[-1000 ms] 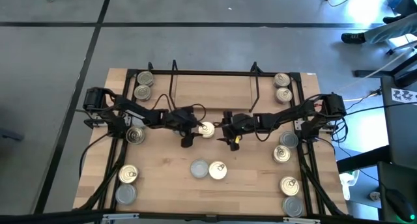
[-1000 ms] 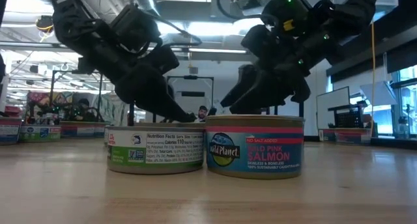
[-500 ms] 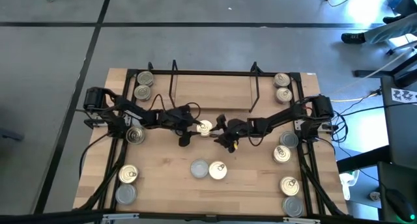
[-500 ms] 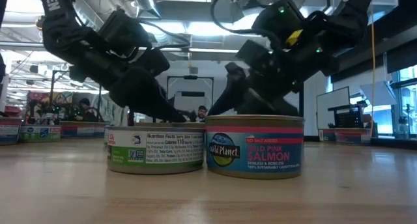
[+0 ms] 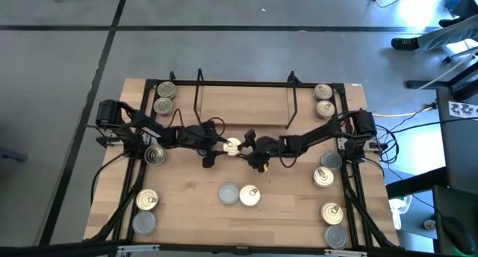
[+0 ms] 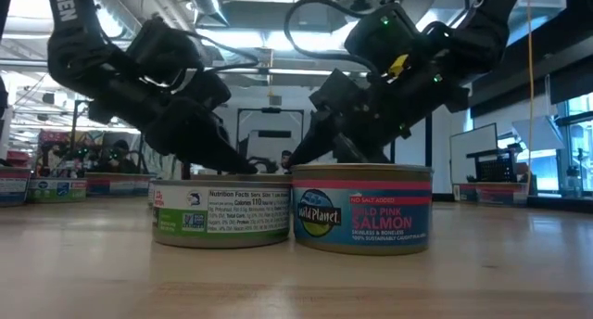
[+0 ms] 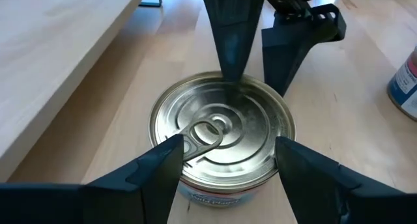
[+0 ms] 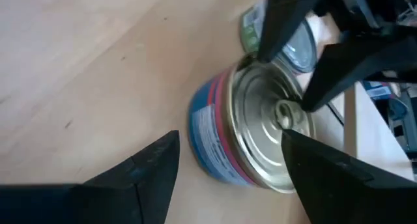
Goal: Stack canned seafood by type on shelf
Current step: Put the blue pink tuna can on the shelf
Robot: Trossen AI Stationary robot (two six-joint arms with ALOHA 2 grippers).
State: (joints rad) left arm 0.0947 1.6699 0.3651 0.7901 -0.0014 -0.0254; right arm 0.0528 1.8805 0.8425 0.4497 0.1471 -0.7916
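A salmon tin with a pull-ring lid stands upright at the table's middle, in front of the shelf. My left gripper reaches it from the left and is part open. My right gripper comes from the right, rolled and open. One finger is over the lid's far rim and the other is beside the tin. I cannot tell whether the right gripper touches the tin. My left gripper has its two fingers apart at the tin's near side, not closed on it. The fingers slant down from the table's left. The tin stays upright, lid up, its base down at the tabletop.
Two tins stand side by side near the front edge, a green-labelled one and a salmon one. More tins line the left side and the right side. The shelf's wire loops rise behind.
My left gripper has drawn back a little toward the table's left edge, and the tin has gone with it. My right gripper has followed toward the tin, come lower and rolled about its own axis.
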